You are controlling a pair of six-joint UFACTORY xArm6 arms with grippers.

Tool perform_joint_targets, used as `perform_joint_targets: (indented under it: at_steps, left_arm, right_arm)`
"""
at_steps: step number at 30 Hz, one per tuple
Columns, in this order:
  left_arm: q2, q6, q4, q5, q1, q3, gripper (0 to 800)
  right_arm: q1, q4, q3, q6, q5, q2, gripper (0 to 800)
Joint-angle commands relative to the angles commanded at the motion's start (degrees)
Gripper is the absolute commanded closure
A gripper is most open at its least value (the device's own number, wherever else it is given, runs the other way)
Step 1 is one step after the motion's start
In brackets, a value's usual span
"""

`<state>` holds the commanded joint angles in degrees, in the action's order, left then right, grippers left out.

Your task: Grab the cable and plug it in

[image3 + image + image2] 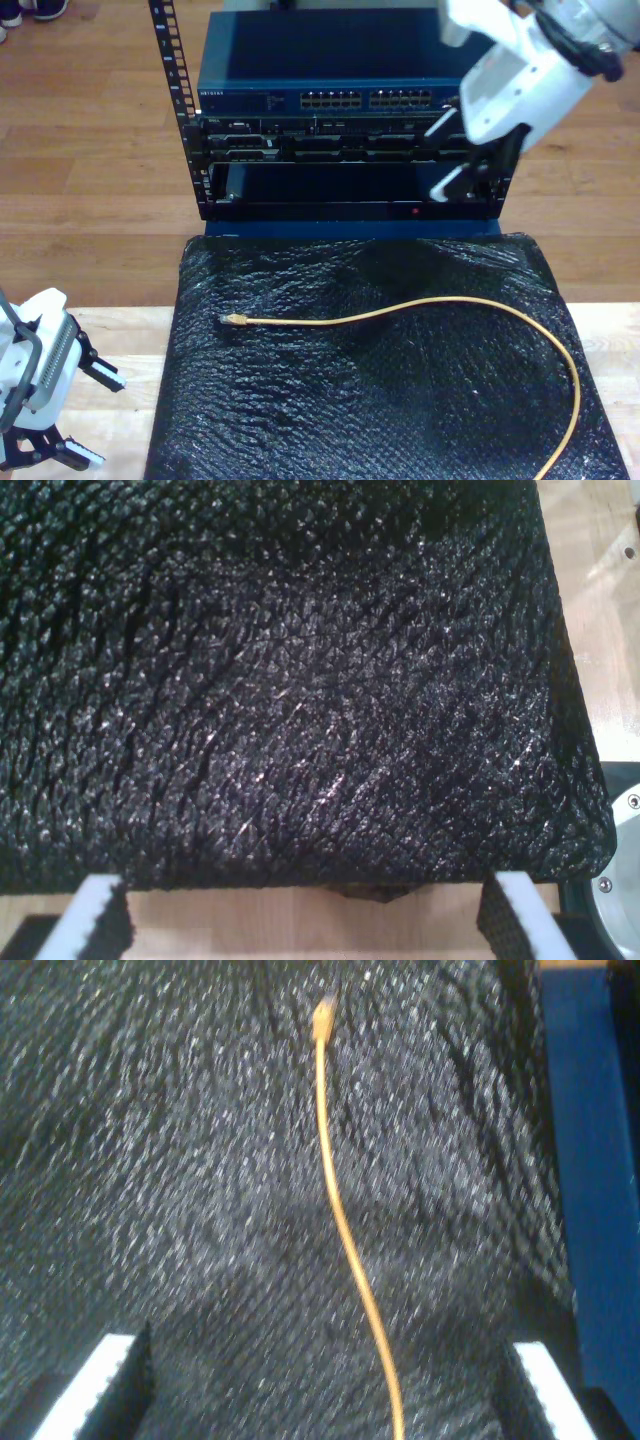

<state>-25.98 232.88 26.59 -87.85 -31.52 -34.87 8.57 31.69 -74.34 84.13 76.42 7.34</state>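
Cable point(430, 308) lies loose on the black textured mat point(330, 420), and no gripper touches it. In the exterior view it runs from its small clear plug point(235, 320), near the mat's left part, across to the right side, then it bends down toward the lower right corner of that view. I think it is laid out flat and open like this so that the plug end is easy to reach from above.

My second gripper point(330, 1405) hangs over the mat with its jaws spread wide. In the second wrist view the cable point(345, 1230) passes between the two white fingertips point(85, 1390) and goes on to the plug point(323, 1020) further ahead. The jaws are still high above the cable, so I judge this as the approach for the grab, but the gripper is not yet down on it.

My first gripper point(310, 920) has its jaws spread too and holds nothing. It looks across the near edge of the mat point(280, 680), over the wooden table point(300, 925). It waits aside, probably to keep the working space free.

Behind the mat stands the blue network rack point(345, 110) with a row of ports point(365, 99) facing the mat. This is where the plug must go, so the plug should be taken close to its tip.
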Motion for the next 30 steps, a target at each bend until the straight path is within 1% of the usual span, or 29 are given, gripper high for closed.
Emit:
perform_joint_targets:
  at_steps: [6, 16, 19, 24, 30]
  left_arm:
    - [0.0, -0.1, -0.2, 1.1, -0.1, 0.0, 0]
    - [1.1, -0.1, -0.2, 1.9, -0.1, 0.1, 0]
    - [1.3, -0.1, -0.2, 1.9, -0.1, 0.1, 0]
    - [1.6, -0.1, -0.2, 2.2, -0.1, 0.2, 0]
    - [1.6, -0.1, -0.3, 3.4, -0.1, 0.5, 0]
  right_arm:
    - [3.3, -0.2, -0.1, -1.8, -1.9, -1.9, 4]
    - [7.5, -0.9, -0.2, -2.4, -5.3, -5.8, 6]
    - [8.1, -3.3, -0.3, -4.5, -6.4, -6.8, 6]
    - [12.0, -9.3, -0.4, -8.6, -8.3, -8.5, 7]
    - [15.6, -12.6, -0.4, -12.7, -10.2, -10.3, 7]
